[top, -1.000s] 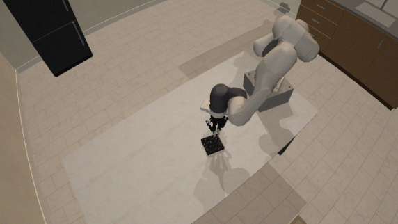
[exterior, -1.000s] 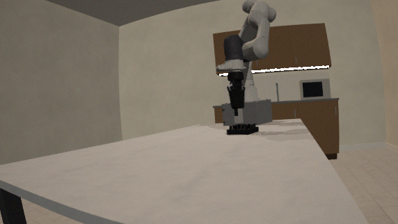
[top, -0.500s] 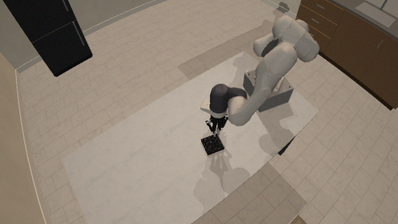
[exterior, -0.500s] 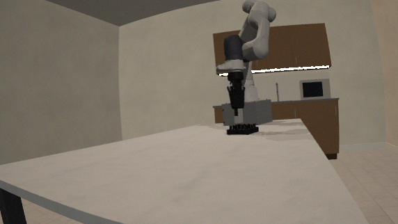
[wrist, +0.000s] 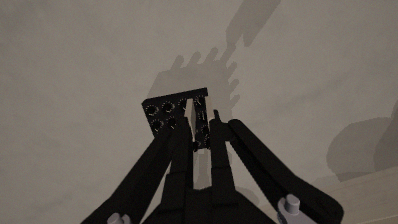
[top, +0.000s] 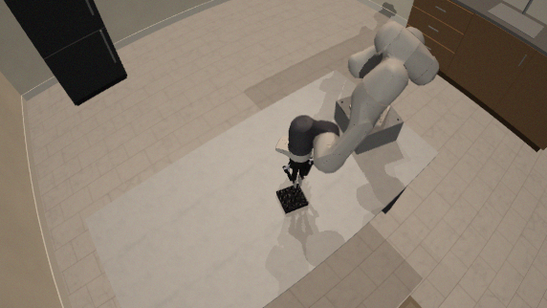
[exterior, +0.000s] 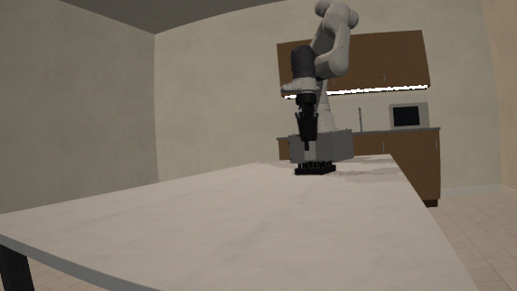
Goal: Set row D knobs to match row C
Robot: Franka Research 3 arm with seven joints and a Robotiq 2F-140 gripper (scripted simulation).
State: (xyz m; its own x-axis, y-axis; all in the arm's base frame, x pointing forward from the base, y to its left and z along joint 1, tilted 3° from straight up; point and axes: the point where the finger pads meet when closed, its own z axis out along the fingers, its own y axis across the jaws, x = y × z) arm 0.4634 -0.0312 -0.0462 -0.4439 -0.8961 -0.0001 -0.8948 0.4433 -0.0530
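Wrist view, knob box partly hidden by the pincer, knob lines hard to read, fingers narrowly parted, contact unclear

I work in a kitchen: I see wooden cabinets, a black fridge and a microwave.

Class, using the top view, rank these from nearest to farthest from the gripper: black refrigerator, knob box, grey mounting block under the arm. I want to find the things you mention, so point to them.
1. Knob box (top: 292, 199) (exterior: 314, 171) (wrist: 150, 102), just below the gripper (top: 296, 185) (exterior: 306, 149) (wrist: 200, 106).
2. Grey mounting block (top: 380, 140) (exterior: 343, 145), to the picture's right.
3. Black refrigerator (top: 81, 62), upper left, beyond the table.
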